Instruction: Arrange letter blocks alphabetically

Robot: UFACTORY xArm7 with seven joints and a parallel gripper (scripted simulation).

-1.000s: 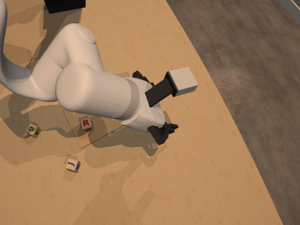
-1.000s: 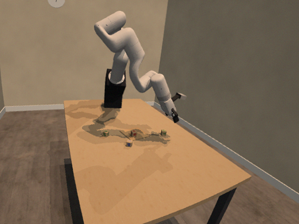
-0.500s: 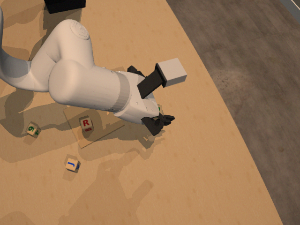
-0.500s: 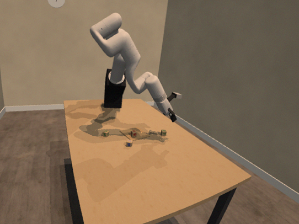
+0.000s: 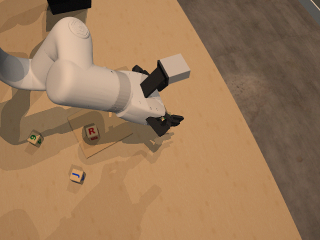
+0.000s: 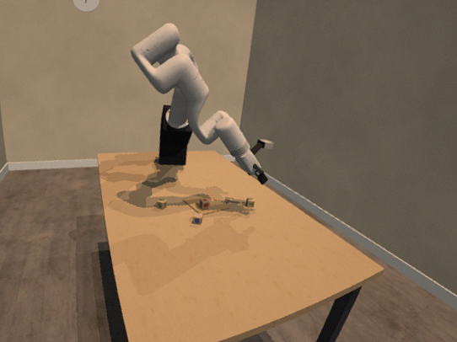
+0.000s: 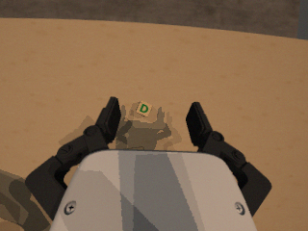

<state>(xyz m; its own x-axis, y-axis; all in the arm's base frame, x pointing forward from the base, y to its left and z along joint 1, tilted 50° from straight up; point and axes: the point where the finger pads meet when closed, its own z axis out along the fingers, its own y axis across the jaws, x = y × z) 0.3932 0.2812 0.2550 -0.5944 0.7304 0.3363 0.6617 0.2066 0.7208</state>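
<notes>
Top view: the white arm [image 5: 77,82] reaches across the wooden table [image 5: 206,180], ending in the black gripper [image 5: 169,121], whose fingers stand spread with nothing between them. The mat [image 5: 113,140], a thin tan sheet partly hidden under the arm, carries the block marked R [image 5: 91,132], red letter on top. Two more blocks lie off the mat on the bare table: the block marked 9 [image 5: 34,138] to the picture's left of the mat, and the block with a blue J [image 5: 77,175] below the mat in the picture, well apart from each other. A grey box [image 5: 174,68] on a black bracket juts from the wrist. Exterior view: the arm [image 6: 187,88] bends down from its black pedestal [image 6: 173,139] and the gripper [image 6: 259,174] hangs above the table [image 6: 250,268], clear of every block. The fourth block, marked D [image 6: 250,202], sits on the table beyond the mat's [image 6: 215,207] right corner, below the gripper; the R block [image 6: 203,203] stands on the mat. Wrist view: the two black fingers are wide apart, and the D block [image 7: 143,109], green letter up, appears small between them, lying on the table [image 7: 241,72] well below, nearer the left finger.
</notes>
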